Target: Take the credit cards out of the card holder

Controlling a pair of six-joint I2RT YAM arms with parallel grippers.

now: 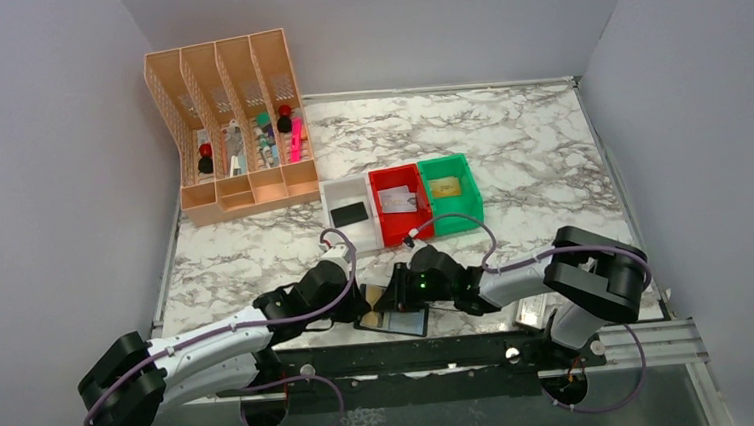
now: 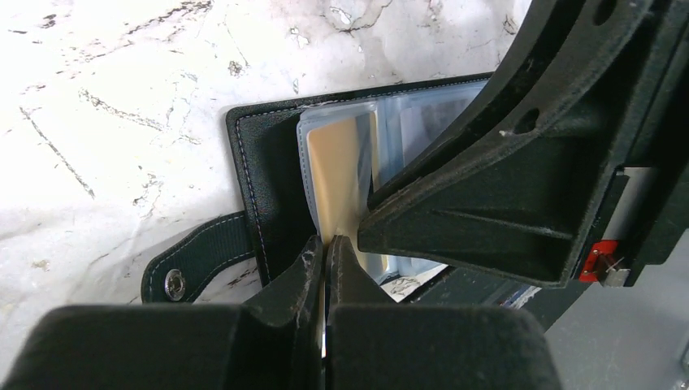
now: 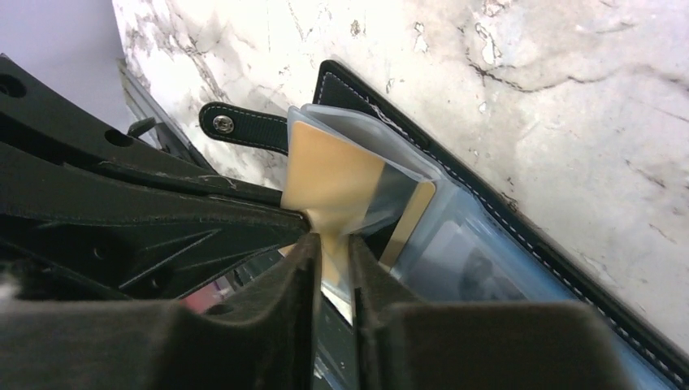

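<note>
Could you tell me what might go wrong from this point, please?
1. The left gripper and right gripper are both at the gold card, with their tips almost touching; they could collide or bend it.
2. The clear pocket is raised with the card, so a pull may drag the card holder along rather than free the card.

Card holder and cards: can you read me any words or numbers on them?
No text can be read anywhere.
yellowish-gold card: plain, no print showing.
card holder: only stitching and a snap.
white card in the red bin: dark print, too small to read.
</note>
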